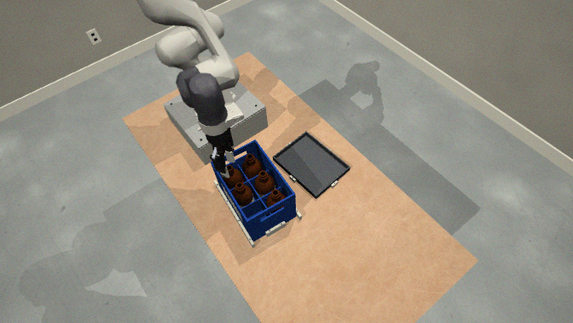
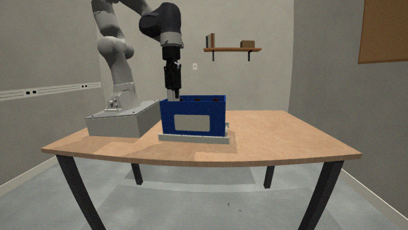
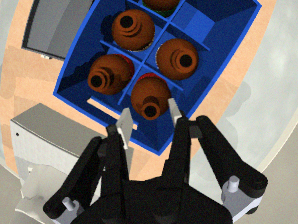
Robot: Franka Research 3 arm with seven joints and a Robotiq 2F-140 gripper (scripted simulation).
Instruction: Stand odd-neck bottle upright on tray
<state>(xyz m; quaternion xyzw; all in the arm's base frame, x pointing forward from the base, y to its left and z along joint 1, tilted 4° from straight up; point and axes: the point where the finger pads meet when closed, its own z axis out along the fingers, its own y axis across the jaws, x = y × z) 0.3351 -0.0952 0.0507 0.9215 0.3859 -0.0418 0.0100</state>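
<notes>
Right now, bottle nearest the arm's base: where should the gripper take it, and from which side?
By the neck, from straight above. The bottle stands upright in its cell of the blue crate; dividers and walls close off its body, and only the narrow neck near the rim is free. The gripper already hangs over it, fingers part open either side of the top, holding nothing. Probably descend, then close below the opening.

On the table [image 1: 361, 255] we find the crate [image 1: 272, 221] standing in front of the arm's base block [image 1: 255, 112], with the tray [image 1: 312, 163] lying just beside it, apart from it. Five bottles stand in the crate's compartments; one corner compartment holds none. The gripper [image 3: 149, 117] hangs over the bottle [image 3: 150, 96] nearest the base.
</notes>
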